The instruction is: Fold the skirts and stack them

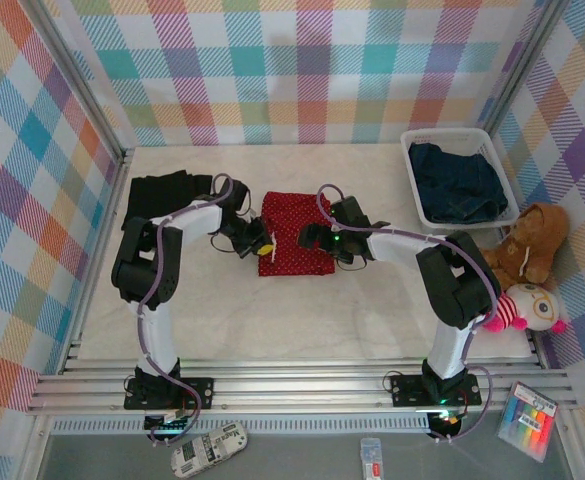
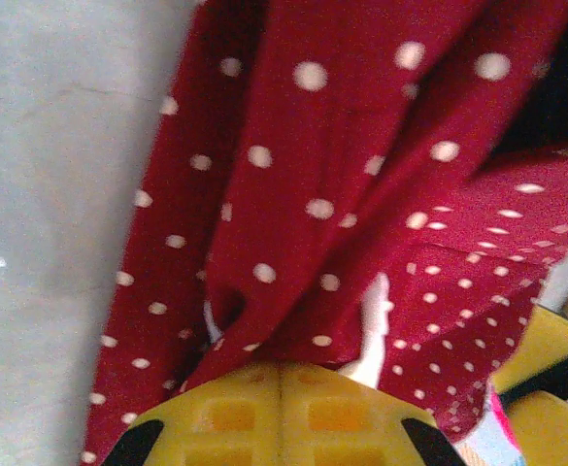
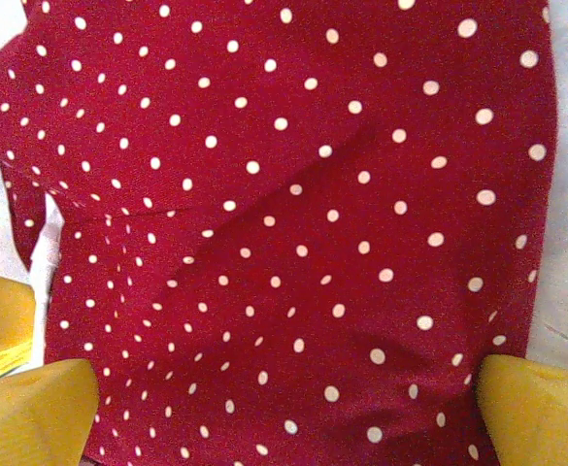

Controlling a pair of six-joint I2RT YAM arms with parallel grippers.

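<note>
Here left claw (image 2: 282, 388) seemingly pinches the red skirt (image 1: 296, 222); right claw (image 3: 284, 408) gapes over it

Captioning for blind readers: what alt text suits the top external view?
A red dotted skirt lies in the middle, the left gripper shut on its left edge and the right gripper open above it. A black skirt lies back left; a white basket holding denim sits back right, a teddy bear beside it.

This is a lab's robot test cell. Aluminium rails (image 1: 302, 372) edge a white table (image 1: 302, 320) boxed in by checked walls (image 1: 302, 70), and two robot arms (image 1: 140, 265) are bolted at its front.
</note>
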